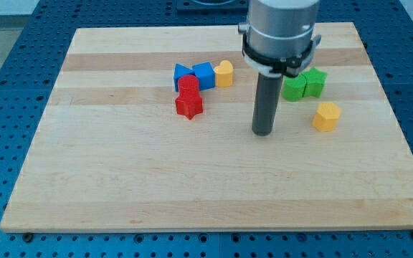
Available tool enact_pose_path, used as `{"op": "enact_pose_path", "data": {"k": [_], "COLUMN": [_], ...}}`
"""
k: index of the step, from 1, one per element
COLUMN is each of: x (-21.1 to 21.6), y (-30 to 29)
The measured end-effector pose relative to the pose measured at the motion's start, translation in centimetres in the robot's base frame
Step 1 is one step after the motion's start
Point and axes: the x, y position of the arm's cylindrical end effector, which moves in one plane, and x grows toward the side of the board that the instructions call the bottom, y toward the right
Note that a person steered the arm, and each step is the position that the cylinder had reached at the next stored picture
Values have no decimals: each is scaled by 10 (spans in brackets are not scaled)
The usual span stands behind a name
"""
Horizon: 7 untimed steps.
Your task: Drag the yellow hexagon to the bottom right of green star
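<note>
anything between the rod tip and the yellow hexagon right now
Nothing visible. My tip sits to the view's left of the yellow hexagon with only bare board between them. The green star lies toward the view's top, off that line.

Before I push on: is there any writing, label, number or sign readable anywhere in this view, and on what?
None. No readable text anywhere in this view.
The wooden board, the yellow hexagon, the green star and the other blocks are plain.
The grey housing above my tip shows no marking.
The blue perforated table carries only holes.
</note>
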Motion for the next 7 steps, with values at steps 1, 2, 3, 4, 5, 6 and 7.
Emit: {"op": "enact_pose_path", "data": {"k": [1,2,3,4,5,6,7], "x": [18,9,-20,-37,-40,-27,-27], "y": [30,69,84,105,121,87,17]}}
